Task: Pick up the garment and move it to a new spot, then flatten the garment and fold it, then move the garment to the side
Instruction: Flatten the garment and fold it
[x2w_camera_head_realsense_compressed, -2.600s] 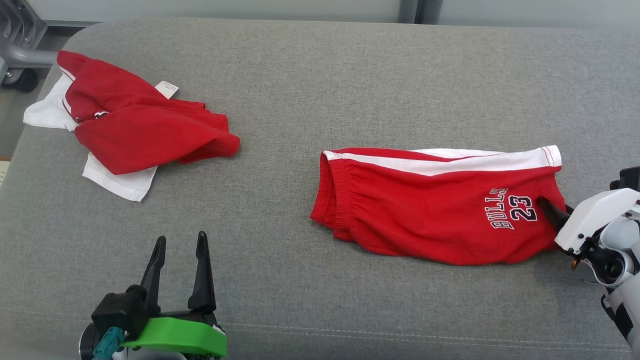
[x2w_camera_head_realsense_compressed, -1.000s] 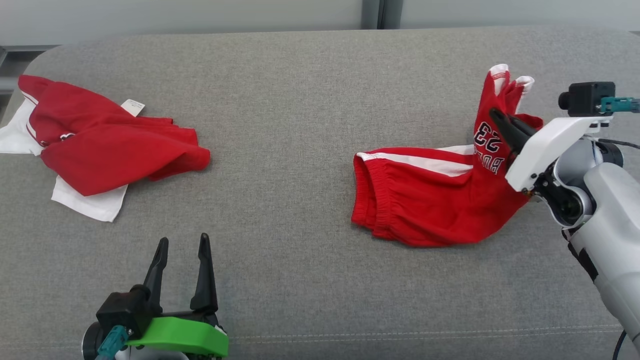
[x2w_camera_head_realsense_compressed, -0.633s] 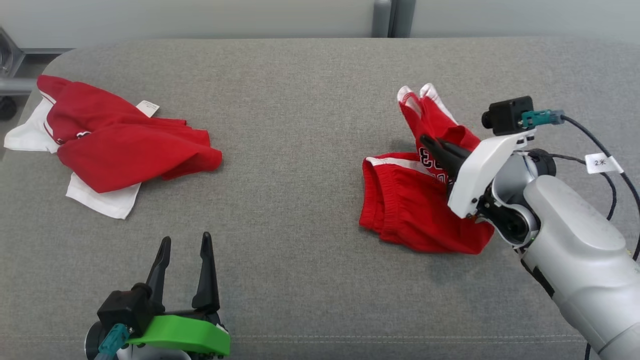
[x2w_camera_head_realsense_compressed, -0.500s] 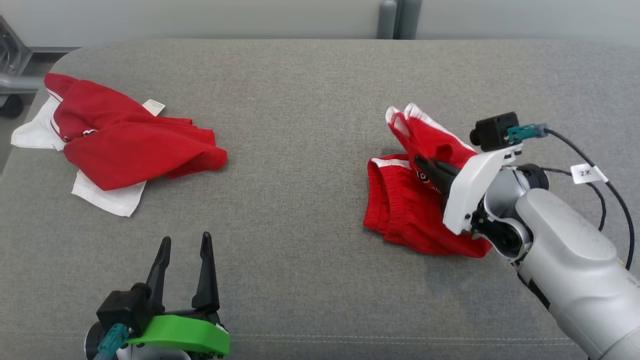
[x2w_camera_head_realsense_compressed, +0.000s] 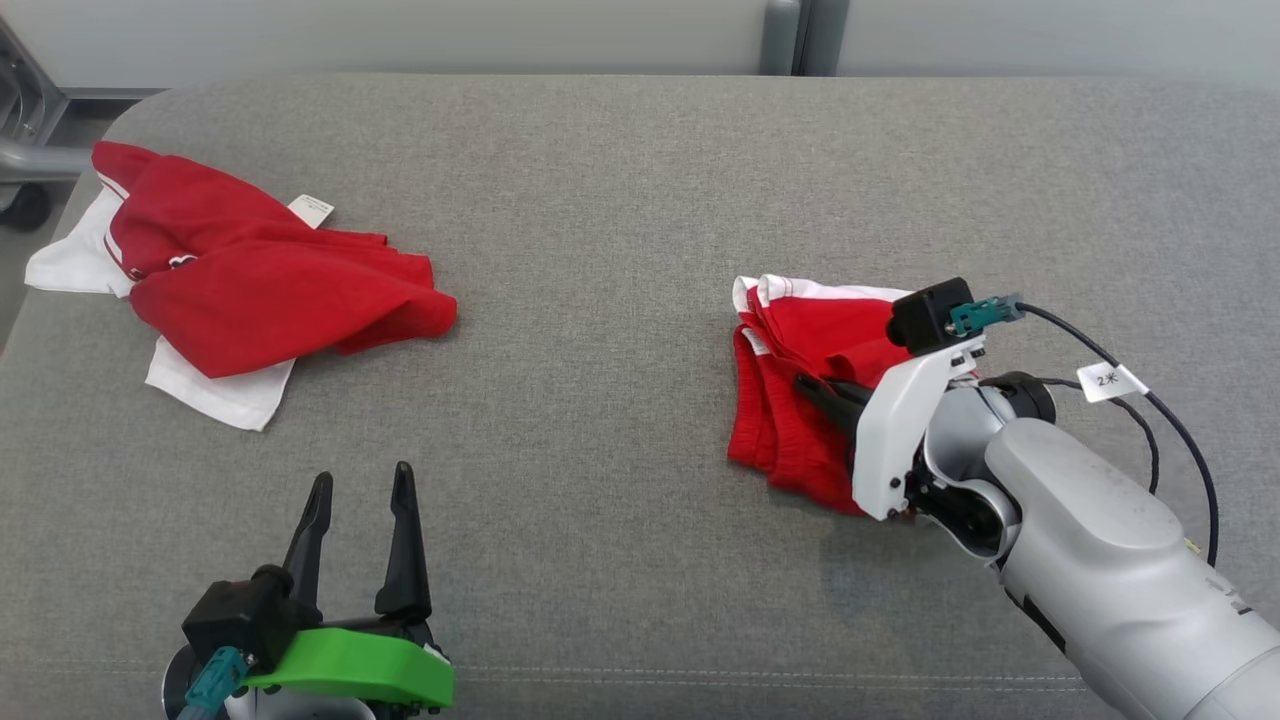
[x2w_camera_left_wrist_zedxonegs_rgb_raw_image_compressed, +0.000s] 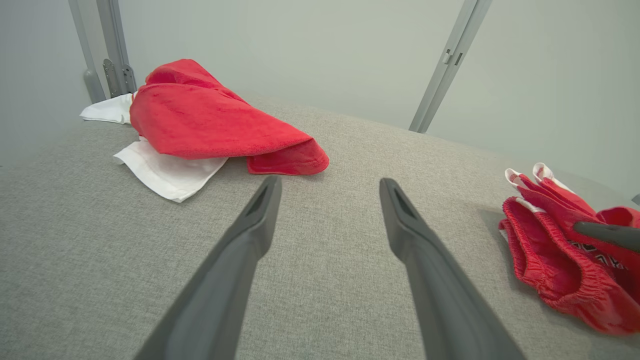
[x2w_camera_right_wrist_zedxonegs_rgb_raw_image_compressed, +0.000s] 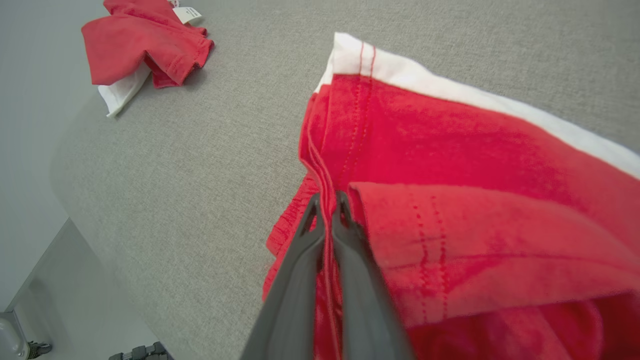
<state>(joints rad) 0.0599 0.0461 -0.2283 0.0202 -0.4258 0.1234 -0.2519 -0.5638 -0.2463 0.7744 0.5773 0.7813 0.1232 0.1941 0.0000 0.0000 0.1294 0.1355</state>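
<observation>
Pointing away from the robot over the grey cushion (x2w_camera_head_realsense_compressed: 600, 600), the left gripper (x2w_camera_head_realsense_compressed: 362, 473) has its two fingers spread wide with nothing between them, and bare fabric shows in the gap. Well off to the right of those fingers, and a little farther out, the right gripper (x2w_camera_head_realsense_compressed: 803, 381) has its fingers pressed together on a red fold of the shorts (x2w_camera_head_realsense_compressed: 790, 440). In the right wrist view a thin edge of the cloth runs between the two closed fingers. The shorts lie on the cushion as a doubled-over bundle: the gathered waistband sits just left of the right fingertips and on their near side, while the white-trimmed hems lie just beyond the tips. How much of the bundle is lifted off the cushion cannot be told. A black cable (x2w_camera_head_realsense_compressed: 1170, 430) with a small white tag loops behind that wrist. Farther out, beyond the left fingers and to their left, a crumpled red and white pile (x2w_camera_head_realsense_compressed: 270, 290) rests well apart from both grippers, with a white label (x2w_camera_head_realsense_compressed: 312, 210) on its far side.
</observation>
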